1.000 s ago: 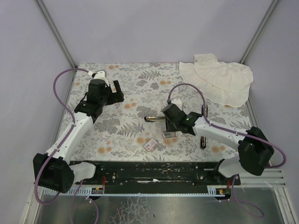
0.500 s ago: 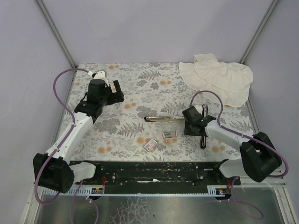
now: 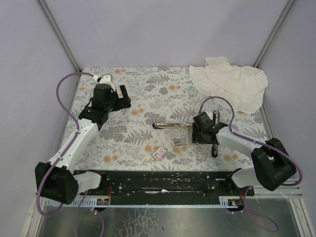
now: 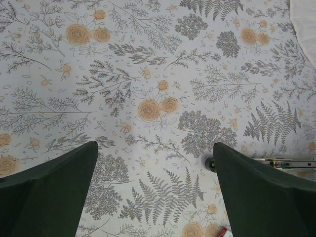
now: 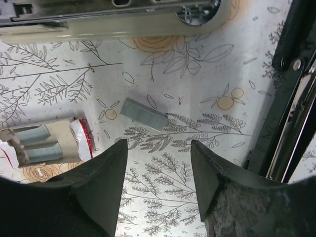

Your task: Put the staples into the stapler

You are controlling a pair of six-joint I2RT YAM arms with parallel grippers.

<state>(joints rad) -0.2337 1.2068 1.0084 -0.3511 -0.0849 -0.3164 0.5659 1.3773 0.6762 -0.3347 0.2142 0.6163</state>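
Staples strip (image 5: 144, 114) lying flat, long axis oblique to stapler (image 5: 113, 22)

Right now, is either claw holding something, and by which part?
Nothing is held. The right gripper stands open near a loose staple strip lying on the tablecloth; the left gripper is open and empty.

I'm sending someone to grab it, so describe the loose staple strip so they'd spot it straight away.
Find the opened stapler lying across the middle of the floral tablecloth. Just on its near side sits a small cardboard tray of grey strips, and the loose strip lies beside it on the bare cloth. It alone is outside the tray.
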